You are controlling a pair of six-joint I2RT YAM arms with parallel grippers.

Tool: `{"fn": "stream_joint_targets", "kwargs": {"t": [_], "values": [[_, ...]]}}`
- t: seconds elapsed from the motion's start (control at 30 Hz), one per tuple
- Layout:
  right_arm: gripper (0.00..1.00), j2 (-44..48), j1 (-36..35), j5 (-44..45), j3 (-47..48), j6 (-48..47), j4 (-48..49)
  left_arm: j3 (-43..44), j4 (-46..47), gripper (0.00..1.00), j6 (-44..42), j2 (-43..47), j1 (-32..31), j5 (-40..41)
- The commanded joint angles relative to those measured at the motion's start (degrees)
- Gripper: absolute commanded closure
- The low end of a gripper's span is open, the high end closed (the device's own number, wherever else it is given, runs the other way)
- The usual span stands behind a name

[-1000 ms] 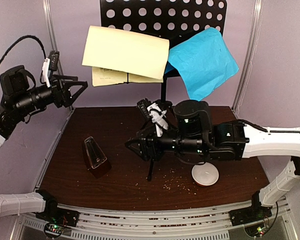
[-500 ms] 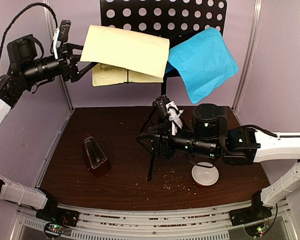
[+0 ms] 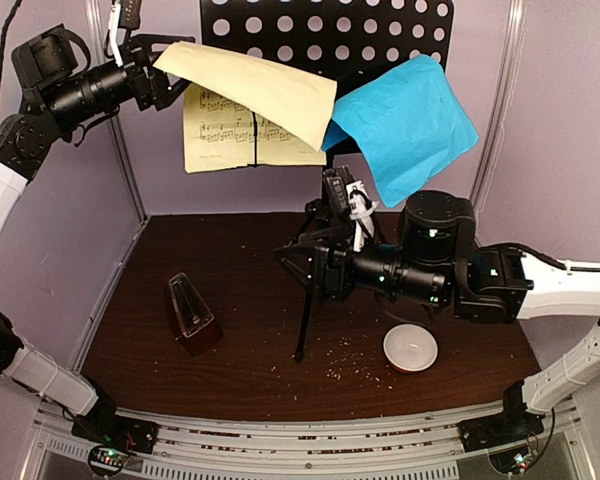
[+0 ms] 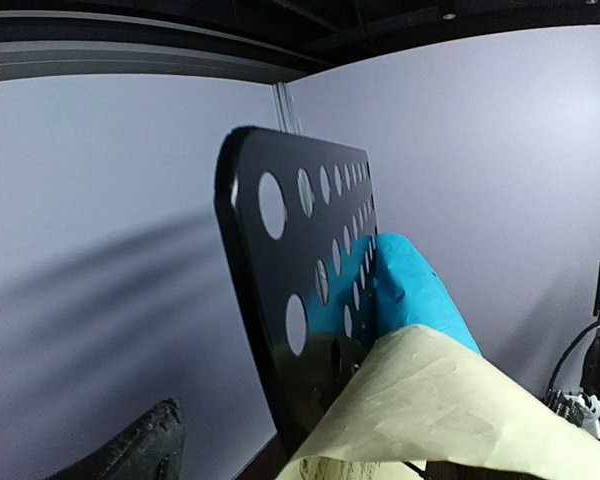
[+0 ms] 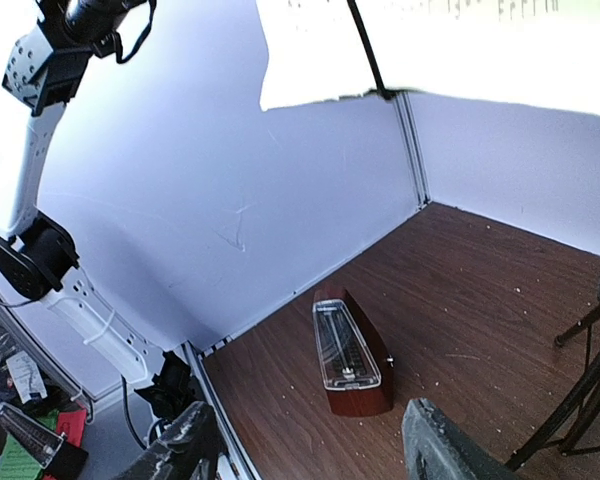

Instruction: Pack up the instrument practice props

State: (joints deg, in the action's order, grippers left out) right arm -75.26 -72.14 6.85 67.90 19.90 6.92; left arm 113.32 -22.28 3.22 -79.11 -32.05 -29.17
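Observation:
The black music stand's perforated desk [image 3: 330, 30] stands at the back on its tripod [image 3: 305, 320]. A pale yellow sheet [image 3: 250, 95] curls off it, baring a printed score page [image 3: 230, 135] beneath. A bright blue sheet [image 3: 405, 125] hangs to its right. My left gripper [image 3: 168, 75] is open at the yellow sheet's upper left corner, which lies over its fingers. In the left wrist view one finger [image 4: 130, 450] shows, and the yellow sheet [image 4: 450, 400] hides the other. The brown metronome [image 3: 190, 315] stands at the front left. My right gripper [image 3: 292, 265] hovers open beside the tripod, facing the metronome [image 5: 350, 350], with nothing between its fingers [image 5: 445, 450].
A small white bowl [image 3: 410, 348] sits at the front right, below my right arm. Brown crumbs [image 3: 350, 365] are scattered near the tripod's front leg. Purple walls enclose the wooden table [image 3: 240, 360] on the left, back and right.
My left gripper has risen and moved right to the yellow sheet's corner, and the sheet has lifted off the printed page. My right arm has drawn back to the right and upward.

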Motion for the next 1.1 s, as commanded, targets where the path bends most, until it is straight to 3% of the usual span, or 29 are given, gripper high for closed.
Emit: {"fn": "stream_joint_targets", "kwargs": {"t": [0.0, 0.37, 0.7, 1.07], "values": [[0.36, -1.4, 0.2, 1.8, 7.2, 0.1, -0.1, 4.2, 4.2, 0.08, 4.2, -1.3, -0.2, 4.2], [0.40, -11.2, 3.1, 4.4, 25.7, 4.2, -7.7, 10.4, 4.0, 0.04, 10.7, -5.8, -0.1, 6.7], [0.47, -16.1, 8.0, -1.2, 35.6, 7.1, -9.1, 10.4, 2.0, 0.19, 10.3, -5.0, -0.1, 10.8], [0.52, -22.0, 9.7, -4.8, 44.3, 7.8, -8.2, 7.5, 0.3, 0.19, 9.8, -3.5, -0.1, 10.2]]}}
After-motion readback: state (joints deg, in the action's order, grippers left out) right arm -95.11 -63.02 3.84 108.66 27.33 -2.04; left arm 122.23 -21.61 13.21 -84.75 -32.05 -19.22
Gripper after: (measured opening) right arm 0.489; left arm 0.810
